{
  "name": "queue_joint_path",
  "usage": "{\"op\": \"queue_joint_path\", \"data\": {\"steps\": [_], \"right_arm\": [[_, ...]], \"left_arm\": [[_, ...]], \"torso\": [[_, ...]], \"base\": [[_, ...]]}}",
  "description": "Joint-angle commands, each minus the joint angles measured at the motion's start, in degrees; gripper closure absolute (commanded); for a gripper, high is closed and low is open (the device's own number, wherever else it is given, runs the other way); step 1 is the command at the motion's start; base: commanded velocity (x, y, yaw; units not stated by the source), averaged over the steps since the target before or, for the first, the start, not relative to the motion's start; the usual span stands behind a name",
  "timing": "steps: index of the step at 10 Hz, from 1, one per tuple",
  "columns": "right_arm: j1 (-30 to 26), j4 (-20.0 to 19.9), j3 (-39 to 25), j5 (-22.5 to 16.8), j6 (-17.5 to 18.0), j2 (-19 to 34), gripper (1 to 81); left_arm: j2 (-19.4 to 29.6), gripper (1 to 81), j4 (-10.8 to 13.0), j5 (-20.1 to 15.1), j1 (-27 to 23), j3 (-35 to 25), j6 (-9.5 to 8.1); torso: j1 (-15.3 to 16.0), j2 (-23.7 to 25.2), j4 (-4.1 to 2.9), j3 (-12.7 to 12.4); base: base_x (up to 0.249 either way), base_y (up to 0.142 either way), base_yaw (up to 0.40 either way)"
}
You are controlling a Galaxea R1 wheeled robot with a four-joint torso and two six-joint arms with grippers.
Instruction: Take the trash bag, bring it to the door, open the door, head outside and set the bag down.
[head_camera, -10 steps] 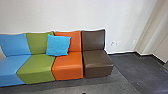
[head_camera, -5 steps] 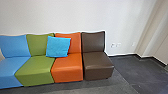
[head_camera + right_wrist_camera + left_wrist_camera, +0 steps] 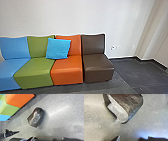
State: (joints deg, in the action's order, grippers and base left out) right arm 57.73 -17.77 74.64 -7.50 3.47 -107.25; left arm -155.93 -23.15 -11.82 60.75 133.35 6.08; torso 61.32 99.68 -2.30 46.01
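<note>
My left gripper [image 3: 133, 136] and right gripper [image 3: 48, 137] both stand wide apart at the tips. The dark trash bag [image 3: 36, 117] lies on the grey floor [image 3: 60, 121], near the seats [image 3: 67, 71] that run from the head view's left edge past centre.

Sofa seats [image 3: 67, 70] stand in a row before the wall [image 3: 66, 17], cushion [image 3: 58, 48] against two adjoining backrests [image 3: 38, 47]. Outlets [image 3: 113, 47]: on the wall, right of the row. Trash bag [image 3: 36, 117]: on the floor [image 3: 60, 121], before the seats.
</note>
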Motion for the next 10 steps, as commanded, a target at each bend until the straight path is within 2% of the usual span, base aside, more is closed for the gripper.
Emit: {"op": "queue_joint_path", "data": {"steps": [1, 2, 4, 5, 7, 10], "right_arm": [[-8.3, -2.8, -2.8, -5.9, 0.1, 3.2, 1.0], [-8.7, -3.0, -3.2, -5.9, 0.1, 3.5, 1.0], [-9.7, -3.1, -3.2, -5.9, 0.2, 4.0, 1.0], [-10.7, -3.1, -3.5, -6.5, 0.2, 4.7, 1.0], [-12.8, -3.1, -4.0, -9.6, 0.8, 5.8, 1.0], [-12.7, -3.1, -3.7, -9.7, 1.0, 6.2, 1.0]], "left_arm": [[1.5, 1.0, -1.2, -4.4, -6.4, -0.4, -0.02], [1.8, 1.0, -1.5, -6.1, -7.2, -0.4, -0.02], [1.9, 1.0, -2.0, -6.5, -8.8, -0.3, -0.02], [1.8, 1.0, -2.1, -7.5, -10.0, -0.2, -0.02], [1.8, 1.0, -3.3, -9.3, -12.7, -0.2, -0.11], [0.7, 1.0, -3.7, -11.8, -16.3, 0.1, -0.19]], "torso": [[3.5, 5.5, 0.00, 5.2], [4.6, 7.1, 0.00, 6.7], [7.2, 11.1, 0.00, 10.5], [8.3, 12.9, 0.00, 6.8], [10.6, 16.4, 0.00, 9.9], [13.8, 21.6, 0.00, 10.9]], "base": [[0.000, 0.000, 0.000], [0.000, 0.000, 0.000], [0.000, 0.000, 0.000], [0.000, 0.000, 0.000], [0.000, 0.000, 0.000], [0.000, 0.000, 0.000]]}}
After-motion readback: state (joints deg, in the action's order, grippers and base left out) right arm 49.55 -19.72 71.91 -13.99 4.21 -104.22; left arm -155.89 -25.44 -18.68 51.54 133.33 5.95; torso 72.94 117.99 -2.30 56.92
